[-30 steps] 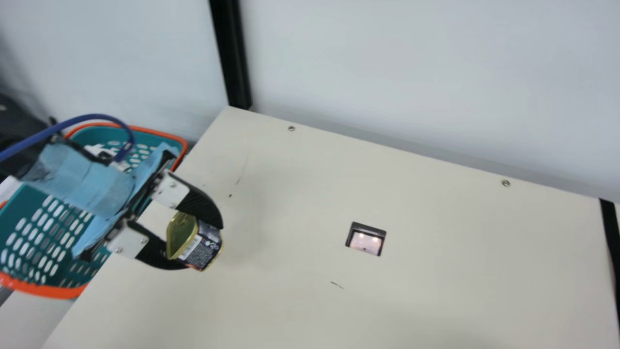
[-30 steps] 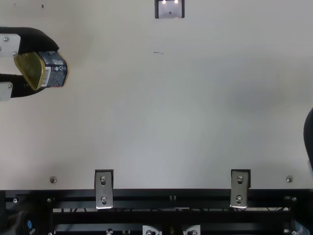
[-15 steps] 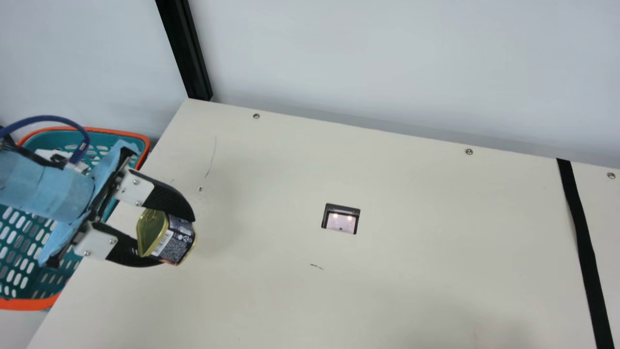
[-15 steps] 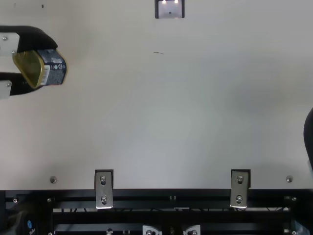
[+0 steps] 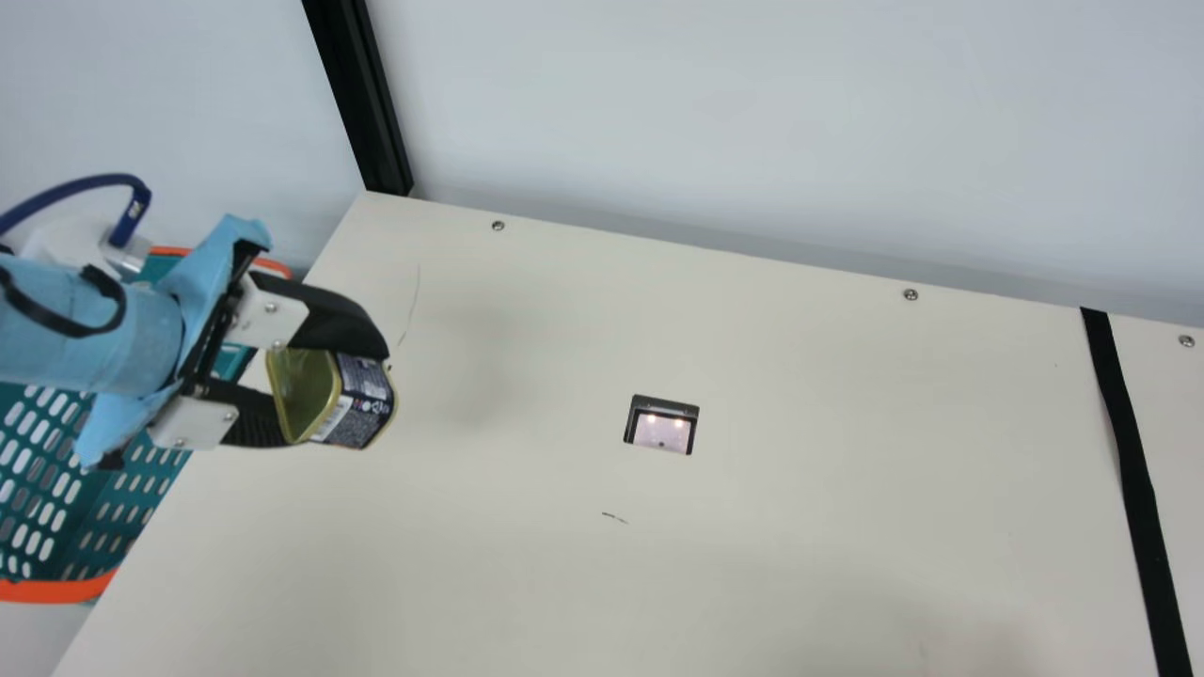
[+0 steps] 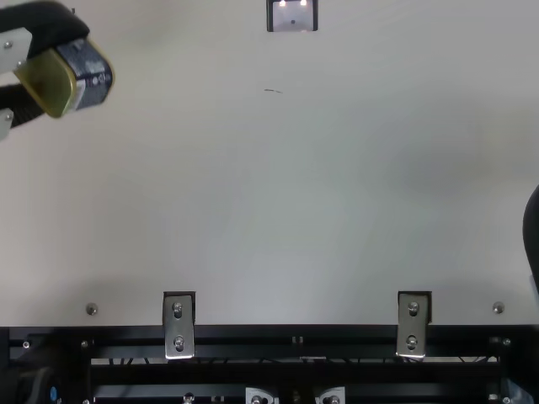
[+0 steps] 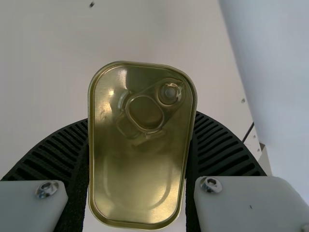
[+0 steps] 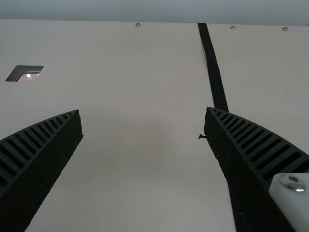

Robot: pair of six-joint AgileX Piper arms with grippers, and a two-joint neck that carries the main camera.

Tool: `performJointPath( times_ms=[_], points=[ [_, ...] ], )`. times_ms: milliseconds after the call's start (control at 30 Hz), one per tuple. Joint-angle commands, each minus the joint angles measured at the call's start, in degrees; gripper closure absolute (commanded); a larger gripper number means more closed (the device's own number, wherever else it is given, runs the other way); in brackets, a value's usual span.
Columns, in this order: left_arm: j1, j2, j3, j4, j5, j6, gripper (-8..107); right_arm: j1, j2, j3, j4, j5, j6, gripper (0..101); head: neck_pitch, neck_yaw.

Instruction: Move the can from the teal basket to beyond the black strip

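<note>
The left gripper (image 5: pixel 331 395) is clamped on the can (image 5: pixel 365 402), one black ribbed finger bearing on each of two opposite sides. The can is positioned over the left part of the cream table (image 5: pixel 800 564) in the main view, outside the teal basket (image 5: pixel 141 489) and well apart from the black strip (image 5: pixel 1133 451). Its gold lid, fitted with a ring pull (image 7: pixel 146 113), faces the left wrist camera; its dark printed side wall is directed away from the arm. The basket, with its orange rim (image 5: pixel 56 590), is located beside the left table edge. A recessed window (image 5: pixel 661 431) is set in the tabletop between can and strip. The right gripper (image 6: pixel 532 236) is at the right edge of the top view; in the right wrist view its two fingers stand wide apart.
</note>
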Motion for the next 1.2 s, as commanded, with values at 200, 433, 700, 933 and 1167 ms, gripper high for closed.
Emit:
performJointPath(
  times_ms=[200, 433, 700, 933, 1167],
  points=[
    [-7.8, -6.6, 0.8, 6.2, -11.7, 0.2, 89, 0.0, 0.0, 0.0, 0.0, 0.0, 0.0, 0, -0.1, -0.2],
    [-14.2, -9.4, 3.6, 14.4, -21.8, -0.7, 89, 0.0, 0.0, 0.0, 0.0, 0.0, 0.0, 0, -0.1, -0.2],
    [-20.9, -10.3, 7.5, 19.1, -31.0, -1.3, 89, 0.0, 0.0, 0.0, 0.0, 0.0, 0.0, 0, -0.1, -0.2],
    [-26.8, -8.9, 12.1, 15.7, -37.4, 2.4, 89, 0.0, 0.0, 0.0, 0.0, 0.0, 0.0, 0, -0.1, -0.2],
    [-28.2, -7.2, 14.9, 13.6, -40.0, 5.1, 89, 0.0, 0.0, 0.0, 0.0, 0.0, 0.0, 0, -0.1, -0.2]
  ],
)
